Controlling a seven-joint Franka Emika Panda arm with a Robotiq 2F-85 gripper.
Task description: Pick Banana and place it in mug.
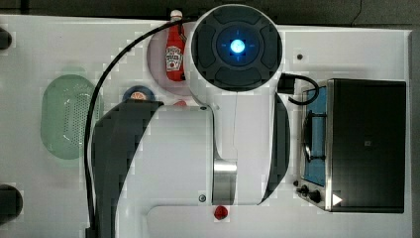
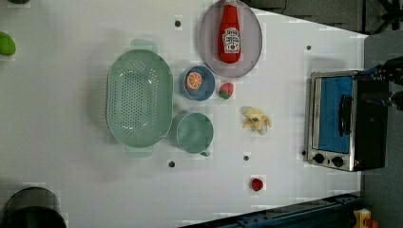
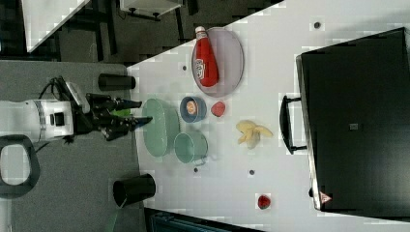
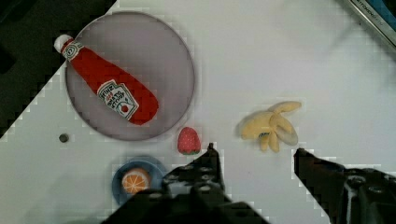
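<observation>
A: Going left to right across the left view, what lies on the white surface (image 2: 71,142)?

B: First the large oval pale green perforated colander (image 2: 139,98). Just beside it, toward the left view's right, sits the round pale mint-green mug (image 2: 194,133) with its small handle, upright and with nothing inside. Above the mug in the left view is a small dark-blue round dish (image 2: 198,83) holding an orange slice (image 2: 194,80).

A: And past those?

B: A small red strawberry (image 2: 226,90) lies just beside the dish. Further up the left view is a round grey plate (image 2: 231,39) with a red ketchup bottle (image 2: 229,32) lying flat on it. Then comes the peeled yellow toy banana (image 2: 256,119), lying on the bare surface, apart from the mug and to the left view's right of it, between the mug and the silver toaster oven (image 2: 342,120). A small red round object (image 2: 257,184) sits alone toward the left view's bottom.

A: Where is the black tool?

B: In the right view the tool (image 3: 135,112) sits at the end of the white arm (image 3: 36,120), on the right view's left, beside the colander. In the wrist view its two black fingers (image 4: 205,170) stand well apart with nothing between them; the banana appears just beyond their tips, untouched.
</observation>
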